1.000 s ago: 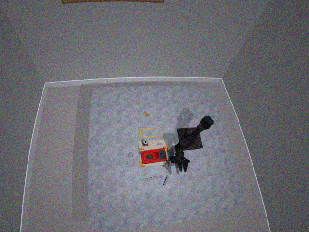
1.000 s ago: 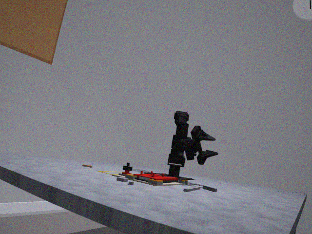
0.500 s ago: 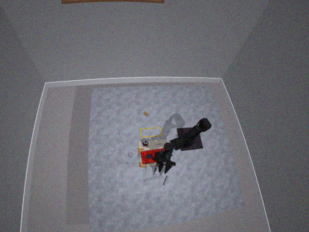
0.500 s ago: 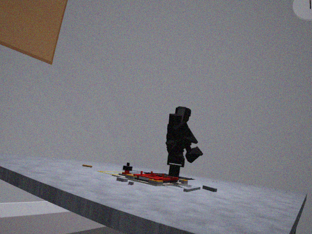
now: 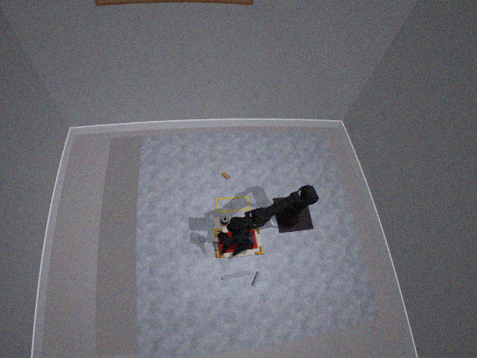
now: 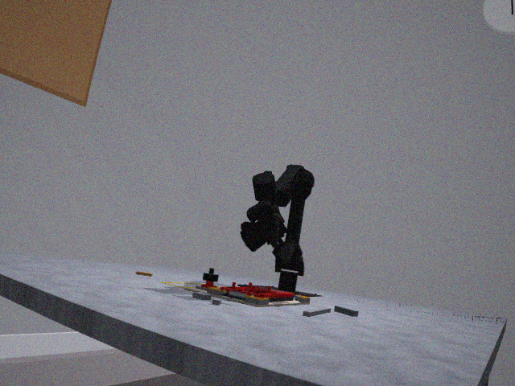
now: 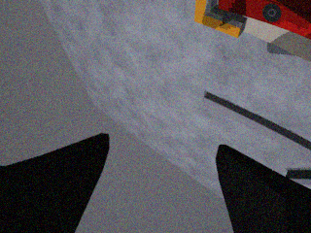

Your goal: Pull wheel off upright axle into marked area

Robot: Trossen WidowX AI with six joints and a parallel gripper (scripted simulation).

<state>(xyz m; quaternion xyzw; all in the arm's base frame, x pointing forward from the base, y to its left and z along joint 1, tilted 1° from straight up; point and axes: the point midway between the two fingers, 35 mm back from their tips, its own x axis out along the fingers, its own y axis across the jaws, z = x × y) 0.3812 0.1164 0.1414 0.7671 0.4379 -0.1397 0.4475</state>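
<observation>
Gripper [image 7: 162,175] released (nothing between its fingers), high over the red assembly [image 6: 253,292]; wheel [image 6: 210,276] sits on its axle, left

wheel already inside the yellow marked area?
No, the wheel sits on its axle at the red board's corner, outside the yellow outline.
</observation>
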